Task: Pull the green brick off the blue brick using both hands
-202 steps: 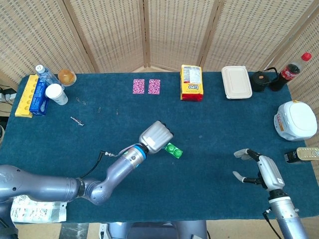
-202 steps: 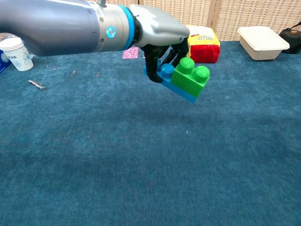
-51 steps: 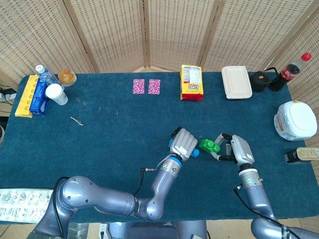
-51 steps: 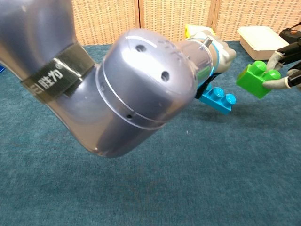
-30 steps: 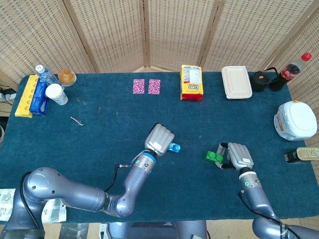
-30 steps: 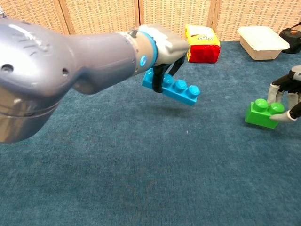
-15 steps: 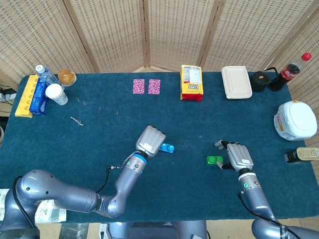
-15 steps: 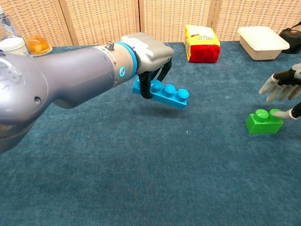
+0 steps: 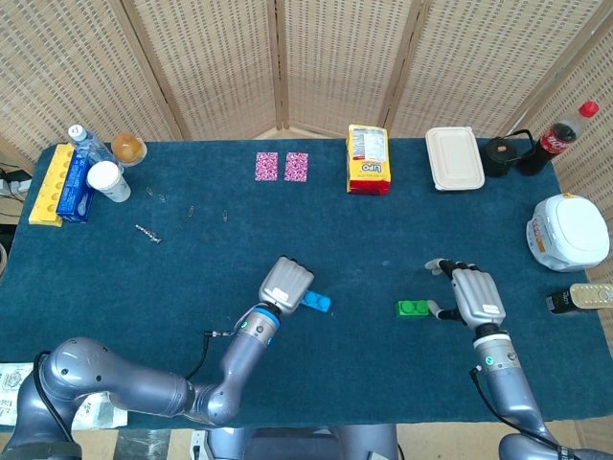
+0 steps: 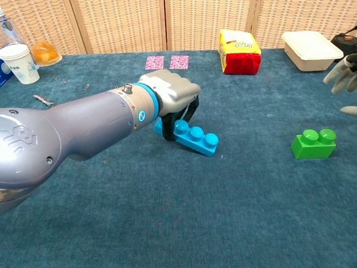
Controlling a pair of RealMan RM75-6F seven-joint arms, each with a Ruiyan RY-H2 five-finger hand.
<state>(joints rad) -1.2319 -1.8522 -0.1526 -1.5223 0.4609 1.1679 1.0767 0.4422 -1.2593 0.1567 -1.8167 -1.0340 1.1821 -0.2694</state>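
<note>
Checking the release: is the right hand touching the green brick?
Apart. In the chest view the right hand is raised clear of the green brick.

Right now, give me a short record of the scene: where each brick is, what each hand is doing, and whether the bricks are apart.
green brick: resting on the table, nothing touching it
blue brick: resting on the table, the left hand opening at one end to release it
right hand: fingers spread, holding nothing, beside the green brick
bricks: fully separated, well apart
</note>
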